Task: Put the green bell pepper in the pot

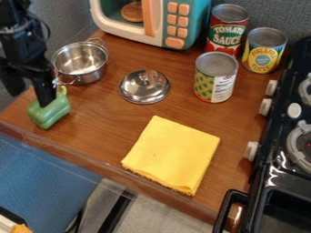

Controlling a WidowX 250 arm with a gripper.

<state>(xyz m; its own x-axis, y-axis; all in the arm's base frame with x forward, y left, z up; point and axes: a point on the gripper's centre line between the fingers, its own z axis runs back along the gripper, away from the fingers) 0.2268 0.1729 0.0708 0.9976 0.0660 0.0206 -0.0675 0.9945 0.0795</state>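
While the steel pot stands uncovered at the back left of the bench, the green bell pepper is near the left front edge, directly below the pincer. Its long axis slants, stem towards the pot, which lies behind and slightly right. The pincer does not yet grip the pepper.

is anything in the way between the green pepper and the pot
No other object is visible between the pepper and the pot, just the pot's near handle and wall. The lid lies to the side.
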